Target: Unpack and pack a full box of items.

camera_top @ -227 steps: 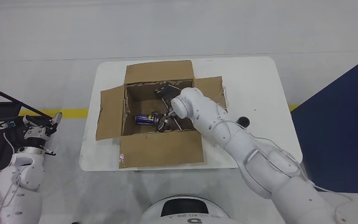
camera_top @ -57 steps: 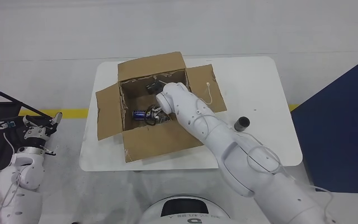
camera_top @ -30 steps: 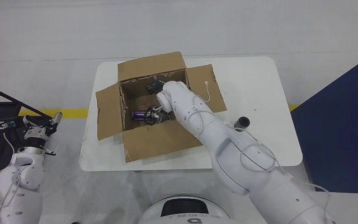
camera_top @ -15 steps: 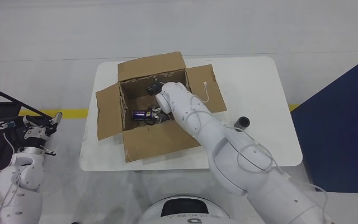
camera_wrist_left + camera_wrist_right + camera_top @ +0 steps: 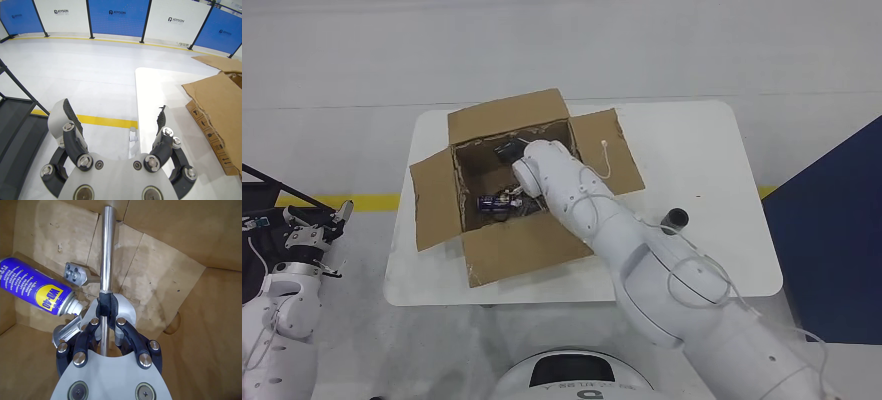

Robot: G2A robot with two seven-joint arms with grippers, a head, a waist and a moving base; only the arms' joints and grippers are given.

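Right end effector (image 5: 106, 307) clenched on steel rod (image 5: 106, 247) inside cardboard box (image 5: 189, 237), spray can (image 5: 36, 287) beside, left end effector (image 5: 115, 109) released

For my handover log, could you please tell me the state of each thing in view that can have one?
cardboard box: open, flaps spread outward.
metal rod: clamped, inside the box.
right end effector: shut on the metal rod.
spray can: lying on its side in the box.
left end effector: open, empty.
black cylinder: on the table, outside the box.
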